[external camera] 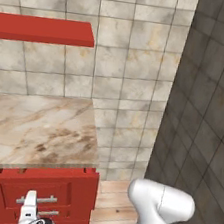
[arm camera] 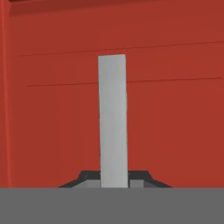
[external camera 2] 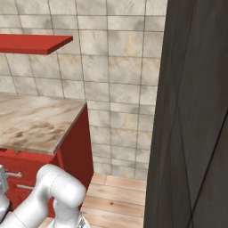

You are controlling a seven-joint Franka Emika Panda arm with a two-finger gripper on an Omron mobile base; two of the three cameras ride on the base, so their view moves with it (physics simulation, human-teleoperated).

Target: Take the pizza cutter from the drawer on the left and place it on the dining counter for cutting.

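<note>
Gripper jaws are closed on the silver bar handle of the red drawer, the dark fingertips flanking the bar against the drawer front. From the left base camera, that drawer sits just under the marbled wall counter, far left of the tiled wall. Pizza cutter: cannot tell where it is.
</note>
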